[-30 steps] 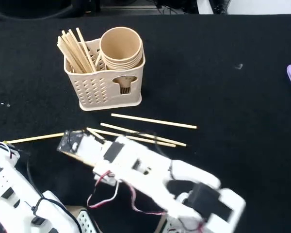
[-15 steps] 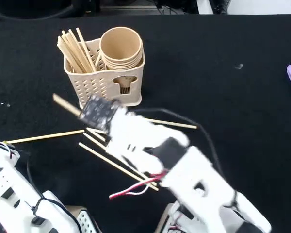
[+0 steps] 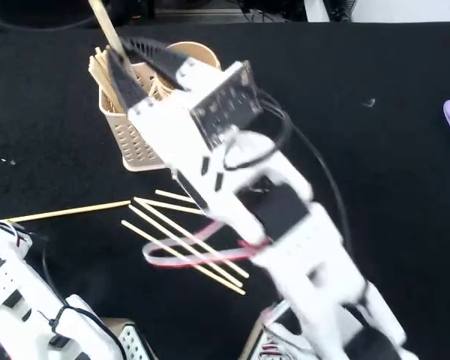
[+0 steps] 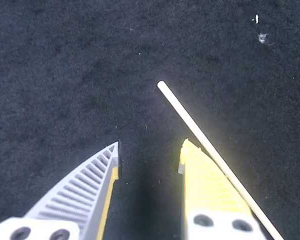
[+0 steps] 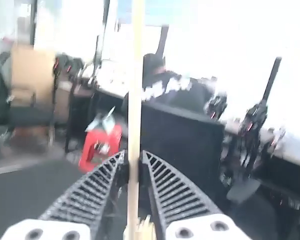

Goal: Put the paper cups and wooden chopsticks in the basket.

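**Chopstick held upright over the basket**

A wooden chopstick (image 3: pixel 105 26) is pinched between the fingers of the right gripper (image 5: pixel 133 159) and held upright above the left part of the basket (image 3: pixel 131 142). More chopsticks (image 3: pixel 101 73) and the stacked paper cups (image 3: pixel 204 51) are seen in the basket. Several loose chopsticks (image 3: pixel 184 244) are scattered on the black worktop (image 3: pixel 375 172) on its near side. The fingers of the left gripper (image 4: pixel 149 149) are spread over the worktop, with a single chopstick (image 4: pixel 210 155) lying beside one finger.

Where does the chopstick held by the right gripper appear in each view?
High view: held chopstick sticks up above the basket, top left.
Left wrist view: not this one; another chopstick lies on the table.
Right wrist view: held chopstick stands upright at centre.
Shared landmark: the right gripper clamping it.
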Tool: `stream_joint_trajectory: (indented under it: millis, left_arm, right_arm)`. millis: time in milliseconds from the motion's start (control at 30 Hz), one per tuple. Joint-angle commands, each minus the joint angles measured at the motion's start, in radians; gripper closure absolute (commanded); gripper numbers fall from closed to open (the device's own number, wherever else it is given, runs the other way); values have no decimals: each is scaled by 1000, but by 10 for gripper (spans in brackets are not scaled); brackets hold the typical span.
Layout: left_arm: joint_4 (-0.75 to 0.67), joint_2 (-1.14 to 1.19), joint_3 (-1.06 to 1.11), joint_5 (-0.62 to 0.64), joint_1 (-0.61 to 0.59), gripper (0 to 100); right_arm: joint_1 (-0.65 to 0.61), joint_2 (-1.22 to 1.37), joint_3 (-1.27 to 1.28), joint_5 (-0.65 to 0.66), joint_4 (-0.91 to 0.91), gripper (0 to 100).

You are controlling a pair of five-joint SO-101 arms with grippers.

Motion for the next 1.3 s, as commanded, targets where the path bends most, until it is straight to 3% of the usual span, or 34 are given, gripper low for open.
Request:
stream_joint_trajectory:
  millis: [0, 433, 633, 900, 967, 1067, 1267]
  left_arm:
    - [-14, 0, -16, 0, 12, 798]
    - [-14, 0, -16, -2, 48, 798]
    - [-15, 0, -7, -2, 48, 798]
    - [-15, 0, -8, -2, 48, 798]
    - [-15, 0, -8, -2, 50, 798]
    - [-15, 0, -7, -2, 50, 798]
    - [-15, 0, -7, -2, 50, 798]
  right_arm:
    - [55, 127, -84, -20, -172, 987]
    - [87, 463, -249, -26, -216, 988]
    - [84, 427, -110, -175, -216, 987]
    - [77, 311, 148, -175, -216, 981]
    - [71, 277, 171, -175, -207, 921]
    - [68, 200, 157, -175, -95, 795]
    - [74, 28, 42, -175, 180, 825]
